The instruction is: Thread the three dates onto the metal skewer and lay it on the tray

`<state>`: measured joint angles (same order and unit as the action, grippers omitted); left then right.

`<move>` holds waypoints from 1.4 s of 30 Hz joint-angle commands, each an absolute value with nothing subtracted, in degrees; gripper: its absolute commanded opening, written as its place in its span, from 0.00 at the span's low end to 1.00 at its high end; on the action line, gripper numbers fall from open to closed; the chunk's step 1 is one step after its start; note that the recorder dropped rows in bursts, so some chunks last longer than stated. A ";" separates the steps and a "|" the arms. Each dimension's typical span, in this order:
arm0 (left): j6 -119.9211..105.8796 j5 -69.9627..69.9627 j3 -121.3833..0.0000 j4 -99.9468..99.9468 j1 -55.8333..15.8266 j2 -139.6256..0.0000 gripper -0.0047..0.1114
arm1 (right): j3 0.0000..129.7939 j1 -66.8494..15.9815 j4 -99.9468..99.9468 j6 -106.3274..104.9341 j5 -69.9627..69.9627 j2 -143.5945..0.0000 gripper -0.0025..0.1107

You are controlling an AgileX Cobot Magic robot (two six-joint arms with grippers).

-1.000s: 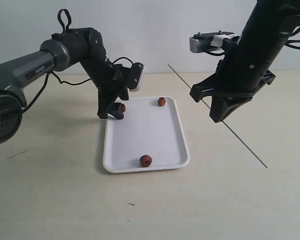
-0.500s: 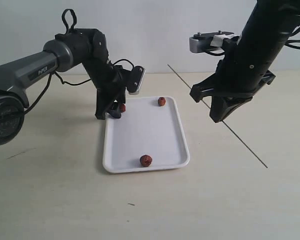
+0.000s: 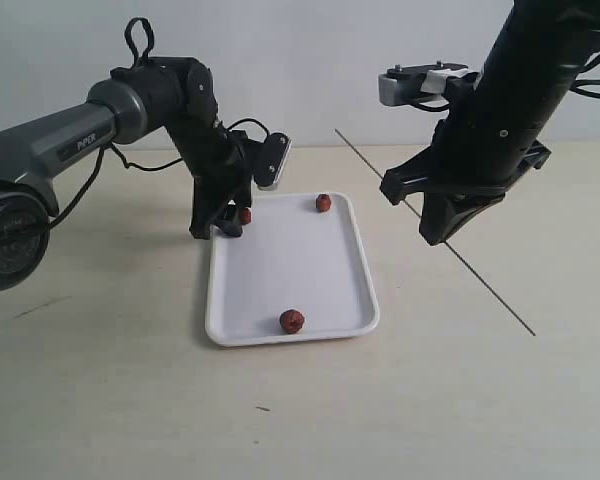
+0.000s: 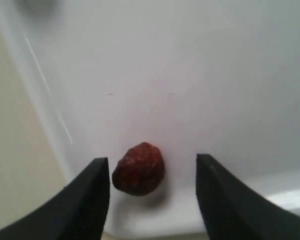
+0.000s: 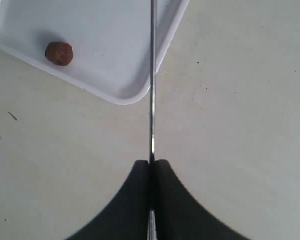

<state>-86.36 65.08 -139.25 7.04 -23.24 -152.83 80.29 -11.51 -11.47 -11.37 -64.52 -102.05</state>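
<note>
Desk: we see a pale beige desk [image 3: 130,400].
Tray: flat white rectangular tray [image 3: 290,265] lying on it.
Right gripper [image 5: 151,167]: clamped on the thin grey metal skewer [image 5: 152,75], right of the tray.
Left gripper [image 3: 220,226]: jaws apart, straddling a small reddish-brown wrinkled date [image 4: 139,168] in the tray's corner.
Other dates: far corner [image 3: 323,203], near rim [image 3: 292,321].

tray [image 3: 290,260] was white | dates [image 3: 292,321] were reddish-brown | skewer [image 3: 490,290] was grey | table [image 3: 130,400] was pale beige | wall [image 3: 330,60] was off-white

Pale beige tabletop [image 3: 120,400], matte, few dark specks. Plain whitish wall [image 3: 310,60] behind. Soft even light.
</note>
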 commanded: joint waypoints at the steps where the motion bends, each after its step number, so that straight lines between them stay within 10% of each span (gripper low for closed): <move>1: -86.49 66.33 -139.23 6.52 -23.37 -153.82 0.49 | 80.22 -11.34 -11.63 -11.99 -64.64 -101.98 0.02; 42: -86.06 64.79 -139.23 6.52 -23.37 -153.28 0.30 | 80.22 -11.34 -11.63 -11.99 -64.70 -101.98 0.02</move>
